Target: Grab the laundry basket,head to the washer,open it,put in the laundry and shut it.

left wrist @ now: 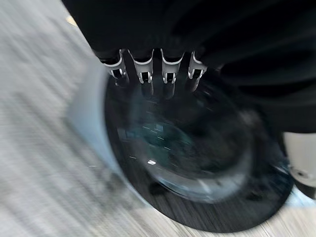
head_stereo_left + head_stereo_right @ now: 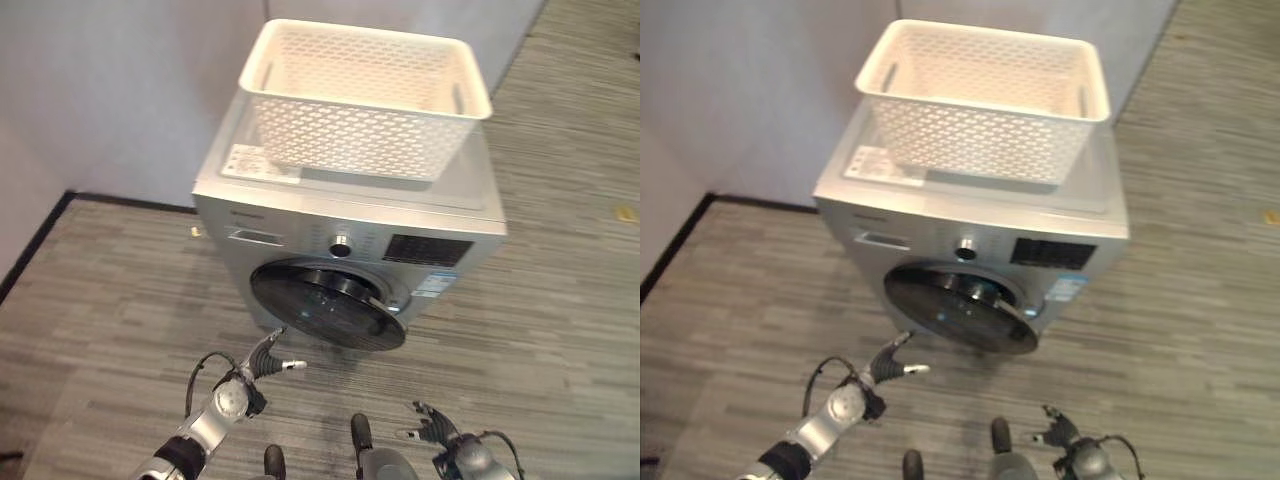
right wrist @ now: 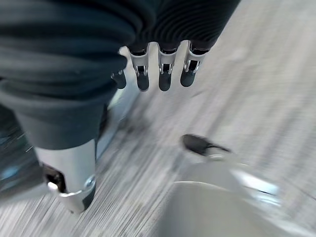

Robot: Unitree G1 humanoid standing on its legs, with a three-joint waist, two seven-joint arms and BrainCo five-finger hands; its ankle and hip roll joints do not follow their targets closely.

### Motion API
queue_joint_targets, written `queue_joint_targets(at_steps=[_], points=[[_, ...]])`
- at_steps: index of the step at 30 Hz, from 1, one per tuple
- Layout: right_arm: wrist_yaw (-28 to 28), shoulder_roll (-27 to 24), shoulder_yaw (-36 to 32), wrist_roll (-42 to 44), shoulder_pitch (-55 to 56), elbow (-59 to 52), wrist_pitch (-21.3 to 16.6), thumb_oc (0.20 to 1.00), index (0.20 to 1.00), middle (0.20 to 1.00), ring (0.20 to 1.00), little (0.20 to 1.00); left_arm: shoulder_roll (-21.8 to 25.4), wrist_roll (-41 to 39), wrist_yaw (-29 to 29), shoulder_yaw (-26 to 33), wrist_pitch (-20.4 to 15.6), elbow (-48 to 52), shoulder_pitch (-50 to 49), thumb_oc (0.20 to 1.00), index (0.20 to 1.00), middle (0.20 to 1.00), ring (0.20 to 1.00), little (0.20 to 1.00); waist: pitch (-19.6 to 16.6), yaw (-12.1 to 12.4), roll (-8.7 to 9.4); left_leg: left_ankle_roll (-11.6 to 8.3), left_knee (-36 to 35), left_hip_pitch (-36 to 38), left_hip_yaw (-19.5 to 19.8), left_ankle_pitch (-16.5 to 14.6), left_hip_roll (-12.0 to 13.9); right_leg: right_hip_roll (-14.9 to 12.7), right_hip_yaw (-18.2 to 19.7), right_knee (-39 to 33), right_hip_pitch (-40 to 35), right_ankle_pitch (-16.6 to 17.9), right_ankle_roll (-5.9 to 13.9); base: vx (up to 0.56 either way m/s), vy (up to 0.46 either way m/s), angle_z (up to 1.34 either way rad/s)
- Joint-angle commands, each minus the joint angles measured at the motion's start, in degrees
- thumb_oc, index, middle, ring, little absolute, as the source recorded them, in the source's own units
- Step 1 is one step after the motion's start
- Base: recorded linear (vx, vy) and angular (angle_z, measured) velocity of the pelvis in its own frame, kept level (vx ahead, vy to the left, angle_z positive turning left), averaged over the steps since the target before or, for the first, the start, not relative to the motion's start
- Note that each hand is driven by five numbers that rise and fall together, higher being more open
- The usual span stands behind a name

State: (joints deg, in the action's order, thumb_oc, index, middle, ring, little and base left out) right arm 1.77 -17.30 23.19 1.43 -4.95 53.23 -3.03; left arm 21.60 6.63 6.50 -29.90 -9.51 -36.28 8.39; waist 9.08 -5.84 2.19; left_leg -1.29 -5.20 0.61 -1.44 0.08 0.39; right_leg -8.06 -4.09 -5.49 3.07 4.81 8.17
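Fingers (image 1: 143, 74) on the left hand (image 2: 265, 358) are straight and loosely spread, holding nothing, reaching toward the lower left edge of the washer's round door (image 2: 330, 307). Can't tell from the head views if they actually touch the door rim or sit just short of it. From the left wrist you see the dark glass door (image 1: 197, 148) right past the fingertips. The door itself looks tilted out a bit from the front panel, dark and glossy.

The right hand (image 2: 432, 424) is held high above the floor (image 2: 110, 300), well apart from the washer (image 2: 300, 225), fingers relaxed and open, nothing in them.

The white laundry basket (image 2: 365, 95) sits on top of the washer, upright, toward the back. No laundry visible inside it from this angle.
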Motion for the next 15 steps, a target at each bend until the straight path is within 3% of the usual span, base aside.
queue_joint_targets(at_steps=[1, 2, 3, 4, 7, 8, 10, 11, 13, 15], points=[[1.05, 3.98, 4.60, 1.75, -6.57, 6.50, -1.83, 1.000, 1.000, 1.000, 1.000, 1.000, -1.53, -0.92, 0.10, 0.23, -4.18, 4.34, 2.05, 1.000, 1.000, 1.000, 1.000, 1.000, -1.27, 3.37, 0.36, 2.91, 4.75, 3.54, 4.43, -11.55, -3.51, 0.08, -3.46, 0.49, 11.32, 3.30, 1.45, -0.05, -0.040, 0.41], [-0.28, 4.64, 3.97, 3.28, -11.21, 10.61, -1.36, 1.000, 1.000, 1.000, 1.000, 1.000, -0.54, -2.52, -0.21, -0.33, -4.72, 7.89, 0.66, 1.000, 1.000, 1.000, 1.000, 1.000, 0.06, 5.61, -0.84, 2.69, 5.87, 0.90, 6.64, -10.93, -4.07, -1.06, -4.78, 0.49, 12.12, 3.33, 1.24, -0.07, -0.022, 0.48], [-0.28, 4.69, 3.95, 3.29, -11.32, 10.72, -1.41, 1.000, 1.000, 1.000, 1.000, 1.000, -0.46, -2.56, -0.26, -0.31, -4.65, 8.00, 0.67, 1.000, 1.000, 1.000, 1.000, 1.000, 0.02, 5.52, -0.81, 2.69, 5.98, 0.73, 6.74, -10.96, -4.10, -1.10, -4.87, 0.49, 12.19, 3.33, 1.24, -0.07, -0.035, 0.63], [-3.13, 4.34, 1.90, 4.56, -16.56, 14.93, -0.73, 1.000, 1.000, 1.000, 1.000, 1.000, 0.77, -3.96, -1.16, -0.89, -5.06, 11.90, -1.00, 1.000, 1.000, 1.000, 1.000, 1.000, 1.51, 7.57, -2.67, 2.32, 7.15, -2.08, 8.48, -10.40, -4.43, -1.90, -5.91, 0.49, 13.13, 3.14, 0.94, -0.05, -0.032, 0.73], [-6.65, 2.05, -0.60, 4.79, -23.18, 19.25, 0.28, 1.000, 1.000, 1.000, 1.000, 1.000, 2.40, -7.11, -2.65, -0.57, -5.31, 17.03, -4.12, 1.000, 1.000, 1.000, 1.000, 1.000, 2.67, 10.10, -4.88, 1.55, 6.76, -5.49, 10.57, -8.39, -4.77, -3.17, -7.92, 0.49, 14.40, 2.78, 0.73, -0.04, -0.035, 0.80], [-6.63, 2.07, -0.62, 4.79, -23.26, 19.29, 0.26, 1.000, 1.000, 1.000, 1.000, 1.000, 2.44, -7.13, -2.67, -0.54, -5.28, 17.07, -4.08, 1.000, 1.000, 1.000, 1.000, 1.000, 2.59, 9.98, -4.70, 1.59, 6.74, -5.76, 10.65, -8.14, -5.01, -3.42, -7.94, 0.49, 14.64, 2.92, 0.77, -0.01, -0.032, 0.64], [-7.47, -0.81, -4.34, 8.97, -27.44, 21.29, 0.16, 1.000, 1.000, 1.000, 1.000, 1.000, 2.87, -7.81, -2.98, -1.15, -5.73, 17.86, -5.04, 1.000, 1.000, 1.000, 1.000, 1.000, 3.68, 11.43, -6.50, 0.84, 5.68, -8.12, 12.42, -6.46, -4.69, -3.80, -9.41, 0.49, 15.24, 2.35, 0.37, -0.02, -0.077, 0.44], [-7.46, -0.82, -4.37, 8.98, -27.51, 21.32, 0.14, 1.000, 1.000, 1.000, 1.000, 1.000, 2.87, -7.82, -2.97, -1.15, -5.73, 17.85, -4.97, 1.000, 1.000, 1.000, 1.000, 1.000, 3.63, 11.31, -6.37, 0.89, 5.67, -8.38, 12.51, -6.20, -4.93, -4.05, -9.46, 0.49, 15.45, 2.50, 0.41, -0.02, -0.083, 0.33], [-8.78, -5.59, -8.07, 13.28, -31.59, 23.27, -0.08, 1.000, 1.000, 1.000, 1.000, 1.000, 3.62, -8.23, -2.43, -1.60, -6.20, 18.25, -6.34, 1.000, 1.000, 1.000, 1.000, 1.000, 5.28, 12.37, -8.40, 0.26, 5.26, -10.62, 13.38, -5.29, -4.57, -4.09, -10.42, 0.49, 16.35, 2.05, 0.16, 0.01, -0.114, 0.43], [-9.39, -8.07, -9.55, 14.96, -32.89, 24.69, 0.00, 1.000, 1.000, 1.000, 1.000, 1.000, 3.73, -8.47, -2.18, -1.69, -6.20, 18.07, -6.68, 1.000, 1.000, 1.000, 1.000, 1.000, 5.61, 12.73, -9.13, 0.05, 4.90, -11.32, 13.47, -4.90, -4.45, -4.02, -10.36, 0.49, 16.89, 1.88, 0.09, 0.01, -0.093, 0.33]])
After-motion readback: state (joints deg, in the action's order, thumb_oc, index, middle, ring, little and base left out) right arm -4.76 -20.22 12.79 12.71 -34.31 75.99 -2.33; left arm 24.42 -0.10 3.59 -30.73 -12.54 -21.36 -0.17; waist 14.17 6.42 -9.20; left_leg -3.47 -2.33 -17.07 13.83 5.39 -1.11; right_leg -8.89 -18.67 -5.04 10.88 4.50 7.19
